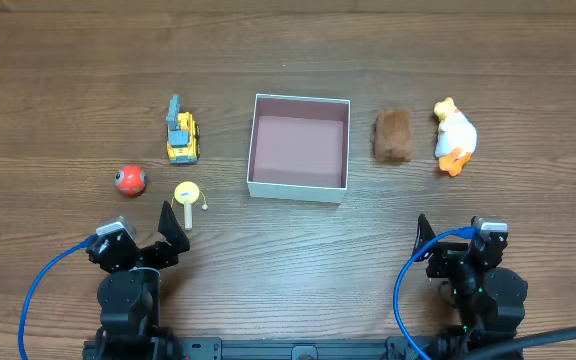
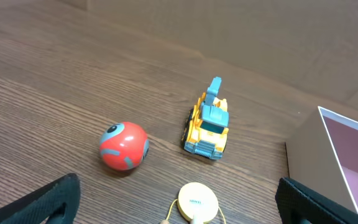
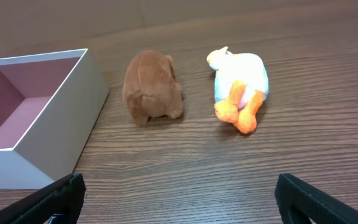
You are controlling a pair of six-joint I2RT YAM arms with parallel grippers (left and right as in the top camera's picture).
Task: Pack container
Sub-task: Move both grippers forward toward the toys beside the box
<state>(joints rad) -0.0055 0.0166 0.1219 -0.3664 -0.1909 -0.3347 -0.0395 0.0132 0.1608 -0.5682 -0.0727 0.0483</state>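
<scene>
Nothing is packed yet: the container (image 1: 296,188) sits empty mid-table, with ball (image 1: 130,180), digger (image 1: 181,136) and disc (image 1: 187,194) at its 9 o'clock, plush (image 1: 393,135) and duck (image 1: 454,136) at 3, while the left gripper (image 2: 178,190) and right gripper (image 3: 179,186) gape wide, holding nothing.

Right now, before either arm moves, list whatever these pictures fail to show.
- container: left wrist view shows one corner only; the right frame edge cuts off the rest.
- yellow disc toy: left wrist view, the bottom edge cuts off its stick; its blue print is too small to read.
- brown plush: no face shows in the right wrist view, too small overhead; the animal cannot be told.
</scene>
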